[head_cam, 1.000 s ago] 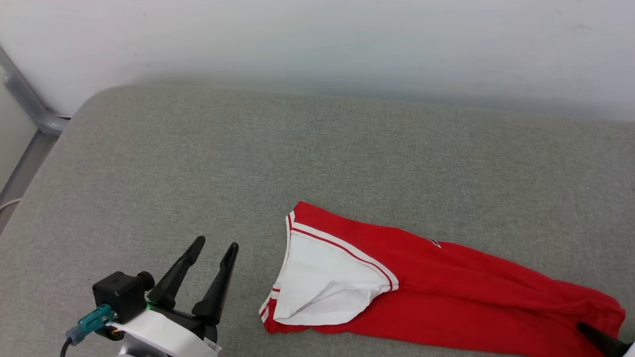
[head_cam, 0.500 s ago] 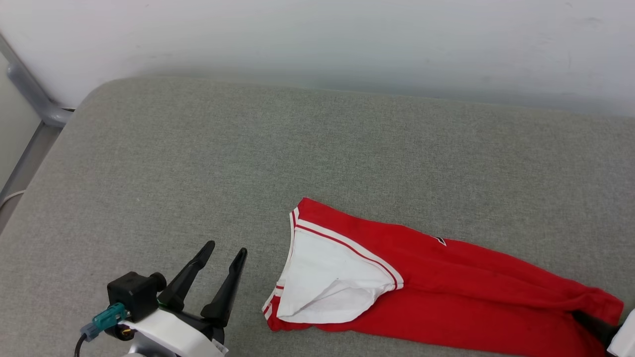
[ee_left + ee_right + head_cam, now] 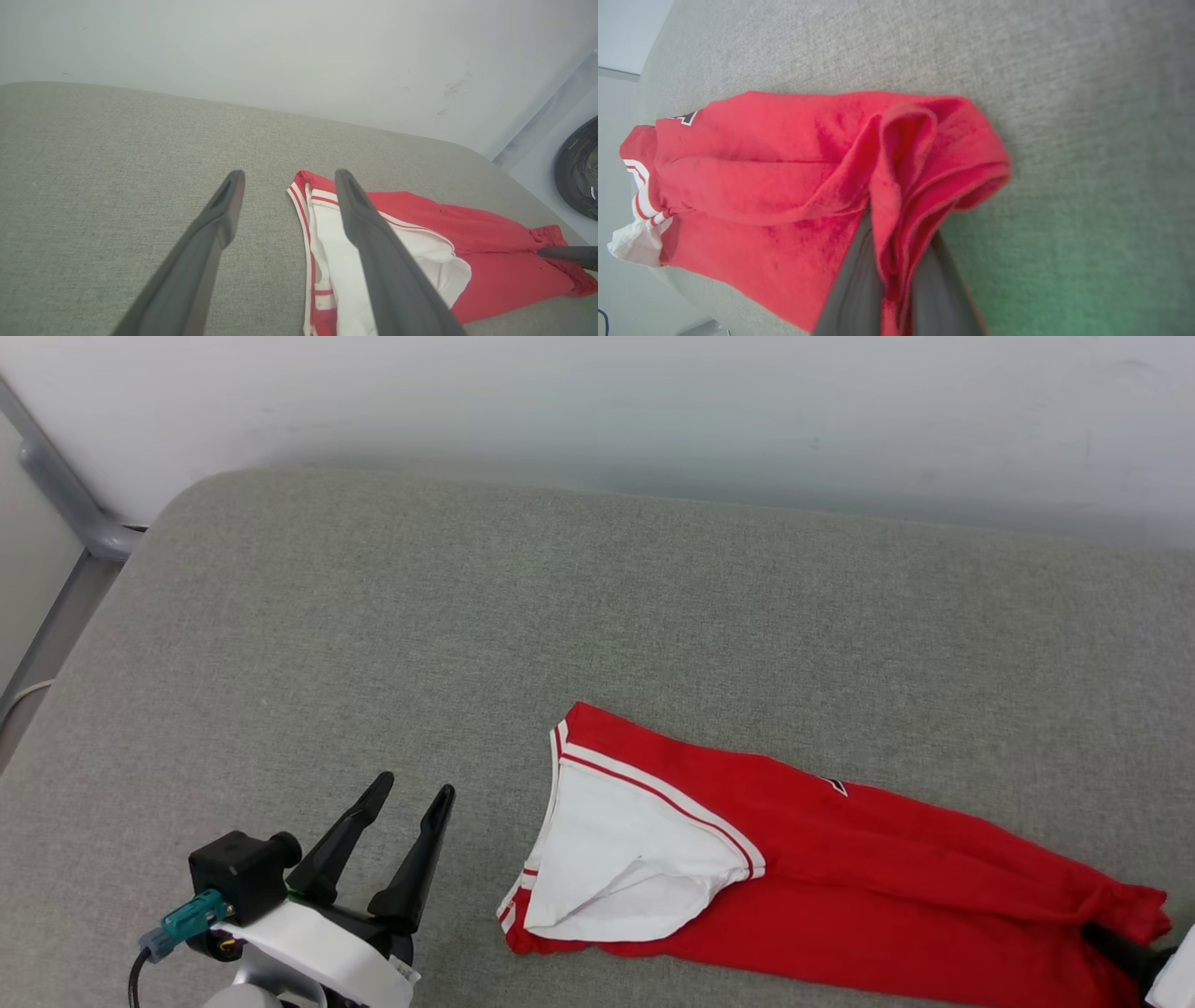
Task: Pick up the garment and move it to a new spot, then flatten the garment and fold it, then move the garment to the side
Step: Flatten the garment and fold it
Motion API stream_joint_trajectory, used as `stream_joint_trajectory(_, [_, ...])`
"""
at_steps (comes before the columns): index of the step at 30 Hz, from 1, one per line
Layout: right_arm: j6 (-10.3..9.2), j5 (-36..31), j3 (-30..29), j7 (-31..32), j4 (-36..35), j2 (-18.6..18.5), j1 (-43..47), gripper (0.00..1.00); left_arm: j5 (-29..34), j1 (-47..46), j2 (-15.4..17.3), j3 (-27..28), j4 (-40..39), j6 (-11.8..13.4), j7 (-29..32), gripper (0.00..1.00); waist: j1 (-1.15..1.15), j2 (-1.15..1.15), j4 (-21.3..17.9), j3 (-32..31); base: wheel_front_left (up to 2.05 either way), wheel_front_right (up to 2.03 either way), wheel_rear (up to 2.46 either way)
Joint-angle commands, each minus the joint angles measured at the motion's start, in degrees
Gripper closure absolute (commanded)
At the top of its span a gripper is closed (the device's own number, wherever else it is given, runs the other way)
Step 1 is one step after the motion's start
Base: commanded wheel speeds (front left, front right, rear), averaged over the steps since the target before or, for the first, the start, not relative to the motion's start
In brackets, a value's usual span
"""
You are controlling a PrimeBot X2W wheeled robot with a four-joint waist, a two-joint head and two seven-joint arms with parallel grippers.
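Right gripper (image 3: pixel 899 242) is pinching a bunched end of the garment (image 3: pixel 761 154) between closed fingers. Grey bench (image 3: pixel 467 616) is carrying it, red and white, stretched along the front edge toward the right side. Left gripper (image 3: pixel 413 789) is hovering near its other end, fingers spread, holding nothing.

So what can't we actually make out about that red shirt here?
- Head view: the right pincer is mostly cut off at the lower right corner.
- Right wrist view: its fingertips are buried in the garment's folds.
- Every view: the garment's underside, hidden by the cloth itself.
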Motion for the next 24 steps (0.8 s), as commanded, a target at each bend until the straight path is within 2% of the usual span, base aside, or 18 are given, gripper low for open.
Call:
stream_joint_trajectory(1, [-0.14,0.7,0.5,0.0,0.4,-0.4,1.3,1.00,-0.2,-0.4,0.1,0.2,0.1,-0.1,-0.2,0.00,-0.01,0.00,-0.1,0.0,0.00,0.00,0.00])
stream_joint_trajectory(7, [-0.13,5.6,-3.7,0.6,-0.9,-6.8,2.8,1.00,0.7,-0.8,0.3,-0.4,0.5,-0.3,-0.2,0.00,-0.01,0.00,0.1,0.3,0.00,0.00,0.00])
stream_joint_trajectory(14, [-0.12,6.9,-7.0,2.3,-1.0,-12.4,4.3,1.00,-0.1,-0.1,0.1,-0.7,1.3,-0.5,-0.1,0.00,-0.01,0.00,-0.6,-0.1,0.00,0.00,0.00])
stream_joint_trajectory(20, [-0.11,6.3,-8.9,6.1,-1.4,-14.2,4.7,1.00,-2.2,0.8,0.1,0.9,1.5,-0.5,-0.2,0.00,-0.01,0.00,-2.0,-0.6,0.00,0.00,0.00])
stream_joint_trajectory(24, [-0.10,6.1,-9.8,9.3,-5.5,-13.7,4.9,1.00,-3.1,1.7,-0.2,1.8,2.3,-0.5,-0.2,0.00,-0.01,0.00,-2.9,-0.3,0.00,0.00,0.00])
